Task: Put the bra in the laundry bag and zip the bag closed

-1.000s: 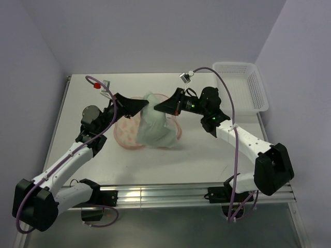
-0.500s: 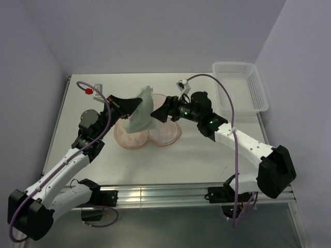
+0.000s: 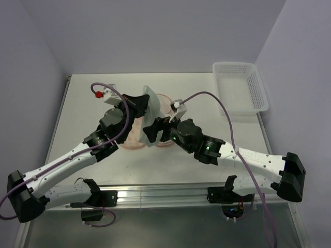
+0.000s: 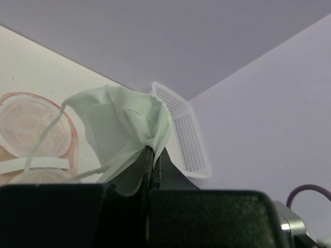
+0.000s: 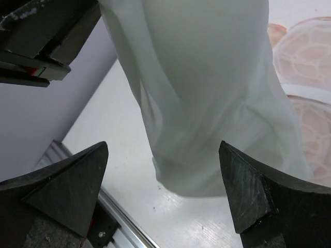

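Step in hand, by the look of it: carrying the bra (image 3: 148,111) over the open laundry bag (image 3: 166,101) for the drop.

- Bra at centre of the top view, raised off the table (image 3: 77,119), hanging in a long fold over the bag's pink cups.
- Left gripper (image 4: 150,155) clenched on an upper fold of the mint fabric, jaws pressed flat together with only cloth between.
- Right gripper (image 5: 164,147) at lower centre of the top view, jaws spread wide and grasping nothing, the drooping hem between the two fingers and seemingly apart from both.

To do it well:

- Hold the left pinch firm, since a slip here probably drops the whole garment in a heap.
- Bring the right fingers in on the lower hem and close on thick fabric, not on a thin edge.
- Draw the two grips apart gently to open the fold, then lower cup over cup into the bag.
- Watch the thin strap (image 4: 46,132) dangling at left in the left wrist view. Tuck it inside the rim, or risk catching it in the zip.
- Steer clear of the white basket (image 3: 258,88) at upper right.
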You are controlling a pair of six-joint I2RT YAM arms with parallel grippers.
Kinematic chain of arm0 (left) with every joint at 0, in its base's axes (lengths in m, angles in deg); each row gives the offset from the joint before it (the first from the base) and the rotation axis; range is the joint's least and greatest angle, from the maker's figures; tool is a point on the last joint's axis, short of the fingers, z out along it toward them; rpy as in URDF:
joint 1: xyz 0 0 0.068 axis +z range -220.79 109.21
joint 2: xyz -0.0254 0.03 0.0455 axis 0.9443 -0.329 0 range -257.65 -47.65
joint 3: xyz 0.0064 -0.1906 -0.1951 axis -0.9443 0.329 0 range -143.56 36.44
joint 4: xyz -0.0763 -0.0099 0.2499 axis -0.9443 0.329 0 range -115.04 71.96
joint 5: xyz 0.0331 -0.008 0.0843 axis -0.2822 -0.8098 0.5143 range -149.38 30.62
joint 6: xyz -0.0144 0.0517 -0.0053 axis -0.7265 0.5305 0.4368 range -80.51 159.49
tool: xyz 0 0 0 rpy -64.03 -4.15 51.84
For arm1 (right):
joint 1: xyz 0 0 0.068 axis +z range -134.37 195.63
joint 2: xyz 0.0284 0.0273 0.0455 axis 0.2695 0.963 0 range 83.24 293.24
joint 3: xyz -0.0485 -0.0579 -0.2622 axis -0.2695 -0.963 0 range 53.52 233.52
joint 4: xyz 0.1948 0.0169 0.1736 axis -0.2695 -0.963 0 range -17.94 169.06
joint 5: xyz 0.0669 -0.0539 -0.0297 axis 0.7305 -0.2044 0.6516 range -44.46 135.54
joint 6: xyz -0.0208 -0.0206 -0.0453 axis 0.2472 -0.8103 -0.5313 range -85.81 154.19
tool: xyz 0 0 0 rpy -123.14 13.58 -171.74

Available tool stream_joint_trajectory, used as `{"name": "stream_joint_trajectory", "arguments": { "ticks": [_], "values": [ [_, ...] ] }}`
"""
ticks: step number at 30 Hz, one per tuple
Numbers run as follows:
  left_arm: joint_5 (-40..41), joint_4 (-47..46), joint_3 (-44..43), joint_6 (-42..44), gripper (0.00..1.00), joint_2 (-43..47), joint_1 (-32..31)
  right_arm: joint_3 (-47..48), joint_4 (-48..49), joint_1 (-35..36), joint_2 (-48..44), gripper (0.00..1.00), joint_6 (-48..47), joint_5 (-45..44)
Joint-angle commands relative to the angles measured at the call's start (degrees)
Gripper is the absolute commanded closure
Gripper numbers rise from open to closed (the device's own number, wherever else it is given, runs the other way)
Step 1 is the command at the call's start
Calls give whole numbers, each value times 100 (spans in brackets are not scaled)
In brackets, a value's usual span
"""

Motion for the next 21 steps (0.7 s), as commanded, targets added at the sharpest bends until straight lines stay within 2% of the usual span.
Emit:
{"name": "stream_joint_trajectory", "arguments": {
  "ticks": [1,4,6,9,13,18,21],
  "values": [
    [1035,116,-258,275,100,-84,-267,139,-223,332,23,5,83,-1184],
    [1097,28,-179,214,100,-23,-319,166,-495,473,93,6,22,-1466],
    [1167,10,-161,214,100,-5,-398,131,-522,473,242,18,30,-1572],
    [1211,1,-126,127,100,22,-522,210,-584,464,654,22,-22,-1712],
    [1246,-69,32,56,100,144,-566,439,-533,560,893,8,-110,-1651],
    [1168,-123,208,109,100,452,-574,-343,338,613,174,5,-241,-1195],
    [1027,-131,296,56,100,593,-574,-406,348,613,23,4,-469,-730]
  ]
}}
